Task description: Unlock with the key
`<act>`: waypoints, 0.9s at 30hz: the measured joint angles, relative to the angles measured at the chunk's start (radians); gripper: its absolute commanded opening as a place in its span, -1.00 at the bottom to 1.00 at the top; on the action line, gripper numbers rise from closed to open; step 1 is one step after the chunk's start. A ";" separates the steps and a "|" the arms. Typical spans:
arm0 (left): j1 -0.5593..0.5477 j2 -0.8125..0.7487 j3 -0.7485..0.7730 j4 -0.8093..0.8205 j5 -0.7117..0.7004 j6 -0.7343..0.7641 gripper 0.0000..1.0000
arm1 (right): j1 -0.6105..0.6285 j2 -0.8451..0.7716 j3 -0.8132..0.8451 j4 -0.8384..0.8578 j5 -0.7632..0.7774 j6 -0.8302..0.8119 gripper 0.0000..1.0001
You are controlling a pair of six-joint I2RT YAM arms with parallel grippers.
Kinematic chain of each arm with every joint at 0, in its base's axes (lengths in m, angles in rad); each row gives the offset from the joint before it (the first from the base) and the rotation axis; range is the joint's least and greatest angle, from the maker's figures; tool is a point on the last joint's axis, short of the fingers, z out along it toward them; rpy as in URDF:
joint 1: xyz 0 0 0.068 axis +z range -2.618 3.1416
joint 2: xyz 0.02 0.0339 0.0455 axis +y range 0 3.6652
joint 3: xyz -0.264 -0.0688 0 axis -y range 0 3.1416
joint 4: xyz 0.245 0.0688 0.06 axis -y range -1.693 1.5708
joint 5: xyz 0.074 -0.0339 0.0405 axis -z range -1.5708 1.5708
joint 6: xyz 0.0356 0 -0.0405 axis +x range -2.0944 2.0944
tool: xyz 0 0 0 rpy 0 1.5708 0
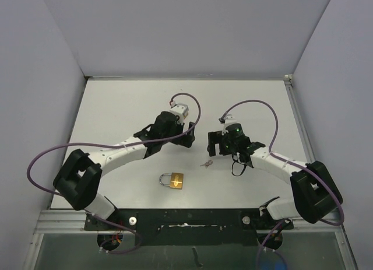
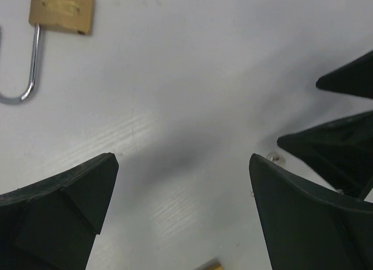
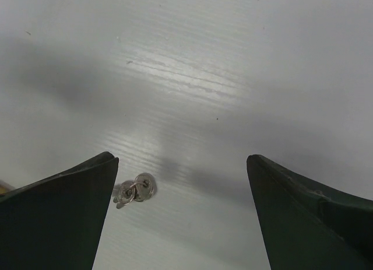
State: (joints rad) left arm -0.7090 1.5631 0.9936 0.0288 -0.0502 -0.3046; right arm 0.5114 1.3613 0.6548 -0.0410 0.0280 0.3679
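The white bench [image 1: 116, 107] carries everything; my left claw [image 2: 183, 162] hangs over it spread wide, gripping nothing; my right claw [image 3: 182, 159] is spread just as wide and grips nothing either, its tips facing those of my left claw; the brass padlock [image 1: 173, 179] lies flat on the bench, apart from both claws, on the side toward my bases and nearer my left claw; the small silvery key [image 3: 135, 189] lies on the bench between my right claw's fingers, just beside the inner edge of one.
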 measured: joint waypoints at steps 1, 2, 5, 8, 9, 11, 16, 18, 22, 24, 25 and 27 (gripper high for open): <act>-0.014 -0.018 -0.024 -0.028 -0.005 0.001 0.95 | 0.000 0.000 0.000 -0.008 -0.007 0.000 0.96; -0.021 -0.043 -0.053 -0.051 -0.011 0.001 0.95 | 0.000 -0.002 0.000 -0.018 -0.013 -0.001 0.95; -0.014 -0.132 -0.140 -0.101 -0.042 -0.001 0.95 | 0.001 -0.004 0.000 -0.041 -0.028 -0.009 0.91; -0.009 -0.218 -0.199 -0.141 -0.075 -0.005 0.95 | 0.006 -0.004 0.002 -0.067 -0.041 -0.018 0.83; -0.008 -0.238 -0.207 -0.151 -0.082 -0.007 0.95 | 0.009 -0.004 0.003 -0.074 -0.044 -0.020 0.79; -0.008 -0.253 -0.209 -0.154 -0.091 -0.008 0.93 | 0.023 0.001 0.013 -0.092 -0.049 -0.022 0.71; -0.008 -0.253 -0.209 -0.160 -0.108 -0.015 0.84 | 0.084 0.036 0.042 -0.110 -0.050 -0.021 0.46; -0.008 -0.253 -0.209 -0.161 -0.117 -0.023 0.84 | 0.108 0.053 0.054 -0.123 -0.046 -0.018 0.35; -0.008 -0.253 -0.215 -0.157 -0.134 -0.033 0.83 | 0.135 0.092 0.083 -0.155 -0.038 -0.001 0.19; -0.008 -0.253 -0.227 -0.159 -0.138 -0.035 0.82 | 0.141 0.114 0.095 -0.166 -0.032 0.010 0.14; -0.008 -0.253 -0.233 -0.160 -0.140 -0.036 0.82 | 0.145 0.121 0.097 -0.171 -0.029 0.013 0.11; -0.008 -0.253 -0.245 -0.161 -0.145 -0.040 0.82 | 0.151 0.129 0.098 -0.186 -0.019 0.019 0.06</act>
State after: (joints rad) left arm -0.7170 1.3098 0.7490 -0.1326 -0.1951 -0.3443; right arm 0.6628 1.4899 0.7525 -0.2268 0.0090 0.3870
